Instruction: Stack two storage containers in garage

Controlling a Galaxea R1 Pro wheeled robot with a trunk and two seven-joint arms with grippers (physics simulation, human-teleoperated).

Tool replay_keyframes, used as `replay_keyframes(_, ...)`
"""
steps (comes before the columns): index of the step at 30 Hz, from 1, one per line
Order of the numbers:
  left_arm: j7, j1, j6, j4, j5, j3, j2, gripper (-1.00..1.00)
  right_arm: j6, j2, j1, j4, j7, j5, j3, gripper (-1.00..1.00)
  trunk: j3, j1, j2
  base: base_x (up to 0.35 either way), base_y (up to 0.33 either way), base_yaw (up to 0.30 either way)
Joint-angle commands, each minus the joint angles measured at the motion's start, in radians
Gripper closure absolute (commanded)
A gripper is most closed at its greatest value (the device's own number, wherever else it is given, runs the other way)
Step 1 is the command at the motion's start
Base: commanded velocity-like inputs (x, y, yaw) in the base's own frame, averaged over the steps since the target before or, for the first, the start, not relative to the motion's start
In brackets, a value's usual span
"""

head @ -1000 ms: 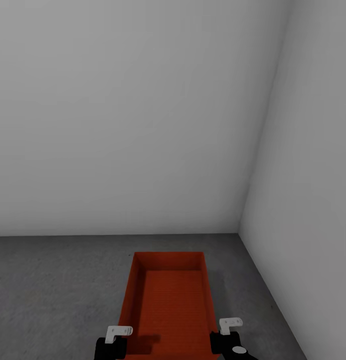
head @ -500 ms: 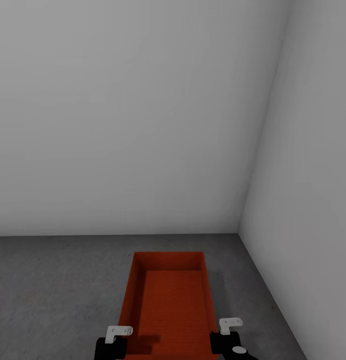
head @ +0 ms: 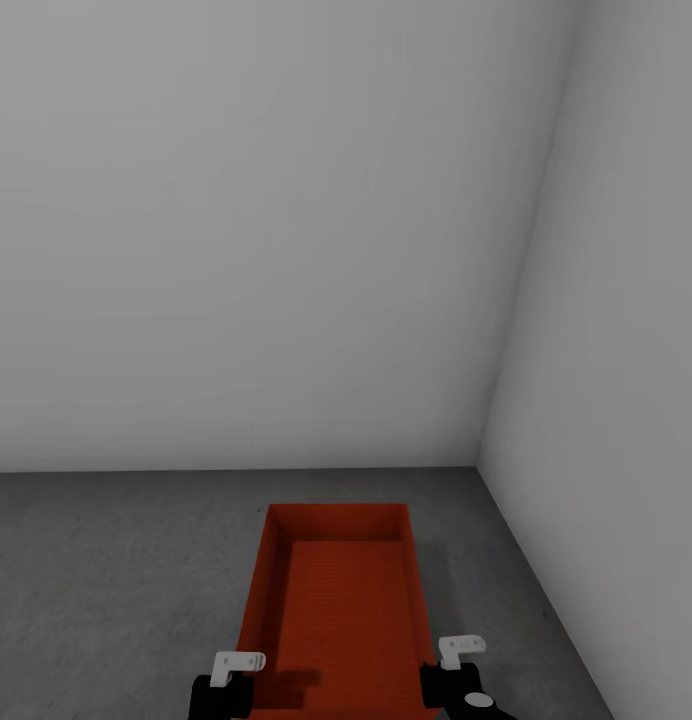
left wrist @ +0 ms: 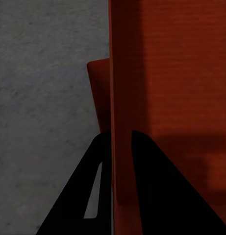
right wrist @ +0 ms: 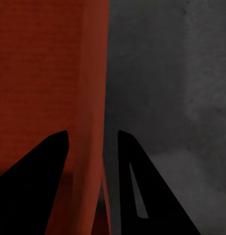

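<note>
One red-orange storage container (head: 336,600) sits low over the dark grey floor (head: 116,580) of the garage, near the corner of two white walls. My left gripper (head: 238,665) is at its left wall; in the left wrist view, the gripper (left wrist: 121,133) is shut on that wall (left wrist: 115,73). My right gripper (head: 459,648) is at the right wall; in the right wrist view, the gripper (right wrist: 93,133) straddles that wall (right wrist: 95,88) with its fingers spread, open. A second red edge (left wrist: 98,93) pokes out beneath the container, apparently another container under it.
The back wall (head: 266,250) and the right wall (head: 626,350) meet in a corner just beyond the container. Bare speckled concrete stretches to the left, and a narrower strip lies on the right (head: 506,580).
</note>
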Motion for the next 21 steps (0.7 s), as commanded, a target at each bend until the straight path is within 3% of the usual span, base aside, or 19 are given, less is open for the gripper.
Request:
replay_keyframes(1,0.014,0.000,-0.004,0.000,-0.009,0.023,0.000,1.00,-0.003,0.000,-0.001,0.001,-0.009,-0.003,-0.002,1.00,-0.001,0.025,0.000,0.000,0.000,0.000)
replay_keyframes(18,0.014,0.000,-0.004,-0.001,-0.009,0.022,0.000,1.00,-0.003,-0.001,-0.001,0.001,-0.009,-0.003,-0.002,1.00,-0.001,0.025,0.000,0.000,0.000,0.000)
replay_keyframes(19,0.014,0.000,-0.004,0.000,-0.009,0.022,0.000,1.00,-0.003,-0.001,-0.001,0.001,-0.009,-0.003,-0.002,-1.00,-0.001,0.025,0.000,0.000,0.000,0.000)
replay_keyframes(21,0.014,0.000,-0.004,0.000,-0.009,0.022,0.000,1.00,-0.003,-0.001,-0.001,0.001,-0.009,-0.003,-0.002,-1.00,-0.001,0.025,0.000,0.000,0.000,0.000)
